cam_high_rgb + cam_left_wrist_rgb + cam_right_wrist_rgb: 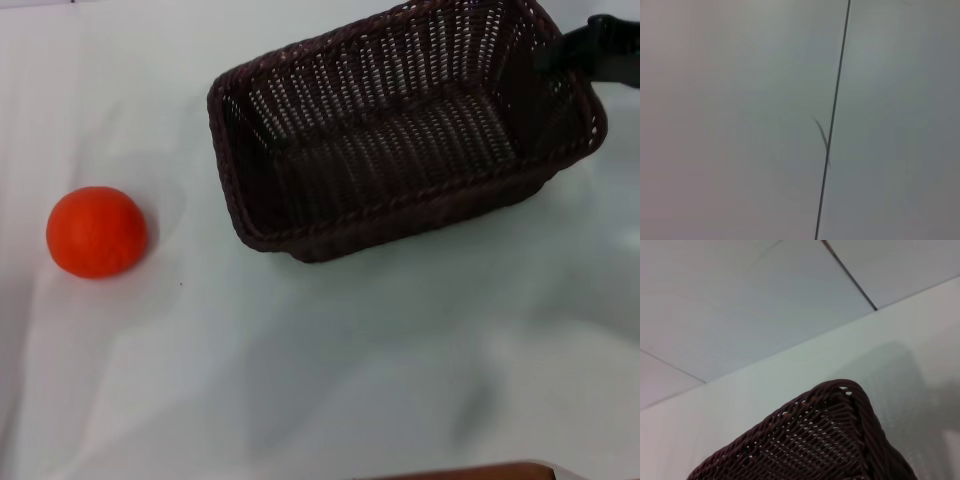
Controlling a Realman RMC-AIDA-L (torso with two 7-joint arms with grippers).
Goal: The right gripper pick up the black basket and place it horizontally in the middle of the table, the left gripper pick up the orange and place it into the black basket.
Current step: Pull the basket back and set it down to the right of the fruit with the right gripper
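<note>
Your right tool sits at the far right rim of the black basket, apparently gripping it, though you cannot tell how its fingers stand. The basket hangs tilted, near side low over the table. A one-sided hold could let it swing or slip as you set it down. The orange rests well apart on the left. The left tool is out of view.

The dark woven wicker basket occupies the far right of the pale cloth-covered table. The small round orange fruit sits well apart, at left. Open cloth separates them and spans the near side.
</note>
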